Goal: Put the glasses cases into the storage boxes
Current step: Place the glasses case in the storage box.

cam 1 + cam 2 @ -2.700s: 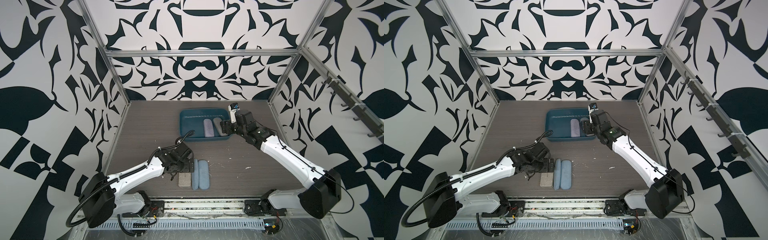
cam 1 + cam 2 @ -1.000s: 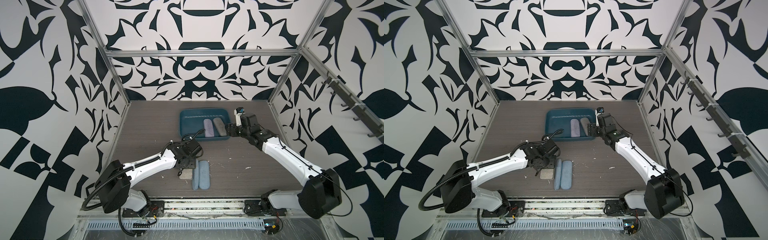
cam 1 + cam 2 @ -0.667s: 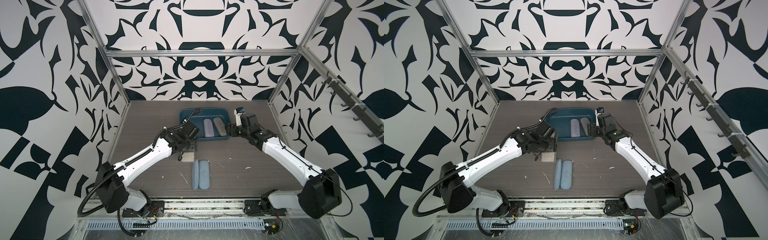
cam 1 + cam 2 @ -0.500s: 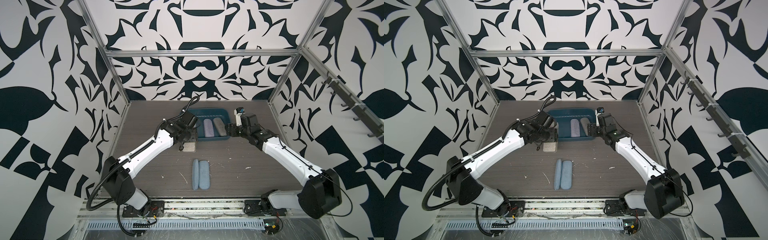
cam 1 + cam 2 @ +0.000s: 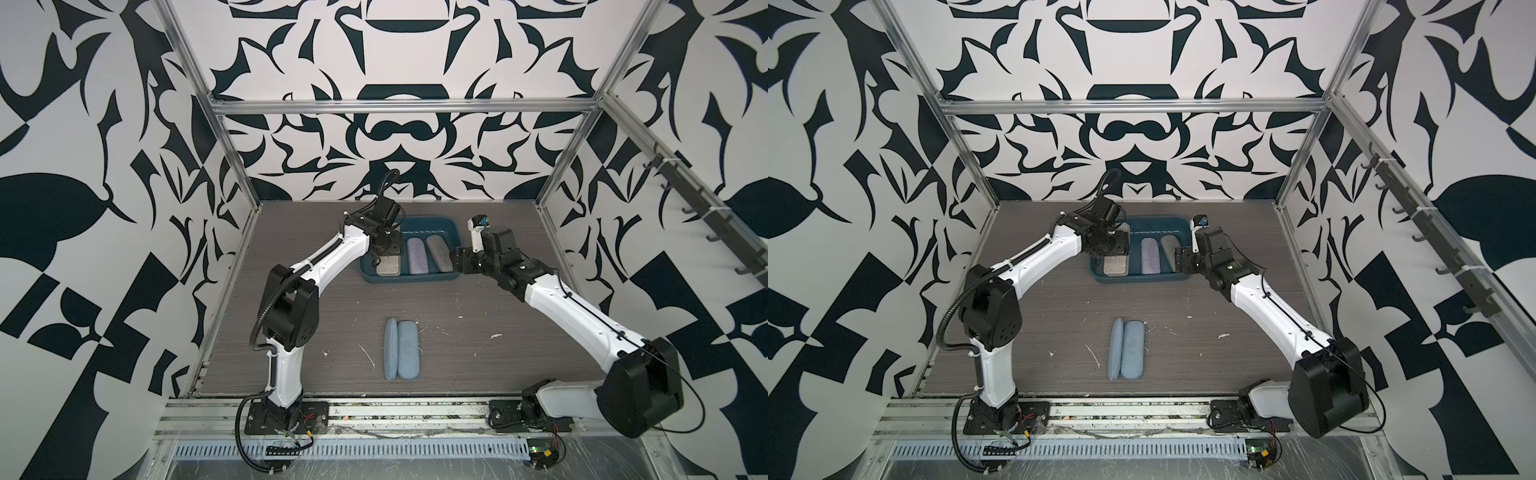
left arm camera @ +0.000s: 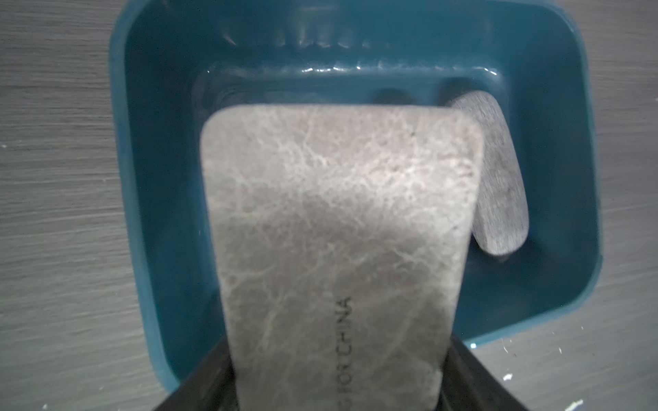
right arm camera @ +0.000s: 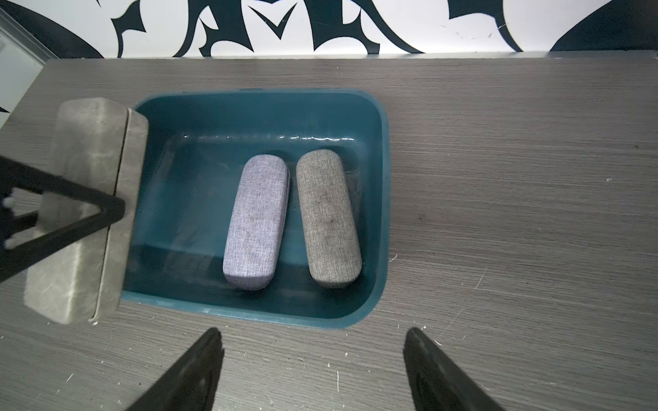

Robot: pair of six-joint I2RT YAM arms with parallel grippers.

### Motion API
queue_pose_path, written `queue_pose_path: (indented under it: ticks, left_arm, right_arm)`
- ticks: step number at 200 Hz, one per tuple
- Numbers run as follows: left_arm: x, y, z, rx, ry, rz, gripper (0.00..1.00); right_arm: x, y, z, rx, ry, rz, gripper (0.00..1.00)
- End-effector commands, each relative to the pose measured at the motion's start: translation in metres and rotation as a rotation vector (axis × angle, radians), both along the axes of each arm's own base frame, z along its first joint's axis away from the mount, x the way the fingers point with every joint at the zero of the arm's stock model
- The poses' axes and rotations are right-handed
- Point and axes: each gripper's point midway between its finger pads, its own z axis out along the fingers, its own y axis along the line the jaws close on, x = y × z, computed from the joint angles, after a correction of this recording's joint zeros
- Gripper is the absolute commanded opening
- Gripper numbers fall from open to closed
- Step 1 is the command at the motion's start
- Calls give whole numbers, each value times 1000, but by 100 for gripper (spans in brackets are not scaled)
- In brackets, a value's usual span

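The teal tray [image 5: 409, 281] sits just above the middle of the frame in both top views, a glossy plastic box with rounded corners. Along its right half lie the lilac case [image 5: 417, 261] and the grey-brown case [image 5: 439, 258], both woven cloth with rounded ends. A narrow gap runs between them, and the grey-brown one lies close to the right wall.

The left gripper [image 6: 338, 356] pinches the beige case [image 5: 388, 266] by its long sides, above the rim over the tray's bare left end. That case is square-cornered, marbled like worn leather and stamped CHINA.

The right gripper [image 7: 313, 334] hangs over bare table [image 5: 457, 324] by the tray's right edge, fingers spread and empty.

Two light blue cases [image 5: 400, 349] touch side by side in the lower middle, with fleck-strewn wood grain open all round.
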Motion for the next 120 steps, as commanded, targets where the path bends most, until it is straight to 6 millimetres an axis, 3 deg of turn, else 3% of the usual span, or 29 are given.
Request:
queue_pose_path:
  ticks: [1, 43, 120]
  left_arm:
    - [24, 8, 12, 18, -61, 32, 46]
    - [42, 15, -7, 67, -49, 54, 48]
    - [58, 19, -47, 155, -9, 62, 50]
  right_arm:
    - [-1, -1, 9, 22, -32, -6, 83]
    - [0, -1, 9, 21, -30, -3, 83]
    - [0, 0, 1, 19, -13, -3, 83]
